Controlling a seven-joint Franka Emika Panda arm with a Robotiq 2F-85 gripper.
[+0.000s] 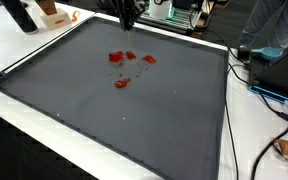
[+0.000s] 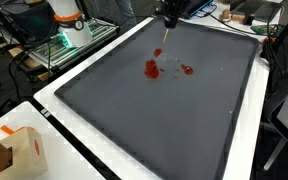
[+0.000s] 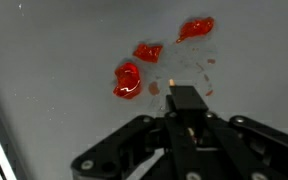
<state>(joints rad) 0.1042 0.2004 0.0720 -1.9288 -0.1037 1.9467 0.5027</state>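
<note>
- Over the gray mat (image 1: 134, 125), near twelve o'clock, the jaws clench a light tan stick (image 3: 187, 108).
- Red blobs (image 3: 129, 80) lie on the mat, around eleven o'clock from its tip in the wrist view.

Found claw (image 1: 129, 20) cut off by the top edge in both exterior views. Could not identify the thin tool (image 2: 164, 38) clamped in it: too small there, blurred in wrist view. Could not tell what the red blobs (image 3: 129, 80) are. Noted mat (image 1: 134, 130) cropped at near edge.
</note>
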